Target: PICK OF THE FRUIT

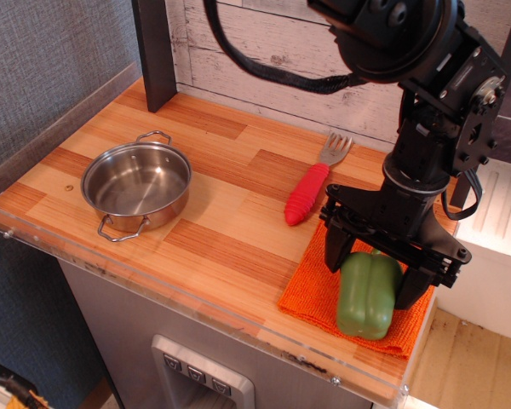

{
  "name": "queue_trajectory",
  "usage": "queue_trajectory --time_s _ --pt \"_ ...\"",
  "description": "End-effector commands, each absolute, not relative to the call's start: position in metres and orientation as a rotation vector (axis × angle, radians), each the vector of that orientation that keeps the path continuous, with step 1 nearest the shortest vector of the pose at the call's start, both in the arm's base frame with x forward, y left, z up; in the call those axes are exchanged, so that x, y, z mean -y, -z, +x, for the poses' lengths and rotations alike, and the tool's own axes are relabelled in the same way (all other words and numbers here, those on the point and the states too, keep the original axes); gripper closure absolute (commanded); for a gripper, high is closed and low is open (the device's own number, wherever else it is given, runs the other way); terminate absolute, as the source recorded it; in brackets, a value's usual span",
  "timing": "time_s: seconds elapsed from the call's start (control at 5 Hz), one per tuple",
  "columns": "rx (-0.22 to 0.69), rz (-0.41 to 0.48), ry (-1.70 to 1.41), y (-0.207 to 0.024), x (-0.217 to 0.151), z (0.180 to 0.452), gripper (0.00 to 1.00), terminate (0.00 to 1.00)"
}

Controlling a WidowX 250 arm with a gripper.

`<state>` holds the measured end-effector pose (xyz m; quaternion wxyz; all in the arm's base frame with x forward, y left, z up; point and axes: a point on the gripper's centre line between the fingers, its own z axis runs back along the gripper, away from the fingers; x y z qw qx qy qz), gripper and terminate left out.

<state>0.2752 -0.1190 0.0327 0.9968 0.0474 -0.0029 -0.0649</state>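
Note:
The fruit, a glossy green bell pepper (366,296), stands on an orange cloth (319,292) at the front right of the wooden counter. My black gripper (372,278) is lowered over it with its jaws open, one finger (335,250) on the pepper's left side and the other (416,282) on its right. The fingers straddle the pepper's upper half. I cannot tell whether they touch it. The pepper's stem is partly hidden behind the gripper.
A red-handled fork (312,187) lies just left of the cloth, tines toward the back wall. A steel pot (136,185) with two handles sits at the left. A dark post (153,51) stands at the back left. The counter edge runs close to the cloth's front and right.

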Motion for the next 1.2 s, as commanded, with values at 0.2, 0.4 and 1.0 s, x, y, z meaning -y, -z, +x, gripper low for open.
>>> queue_trajectory --time_s 0.2,0.4,1.0 --pt "0.124 0.072 -0.029 -0.101 0.019 0.342 1.0 0.0" --pt "0.062 0.079 -0.06 -0.083 -0.033 0.367 1.0 0.0" --pt "-0.009 0.082 -0.121 -0.046 -0.075 0.409 1.0 0.0"
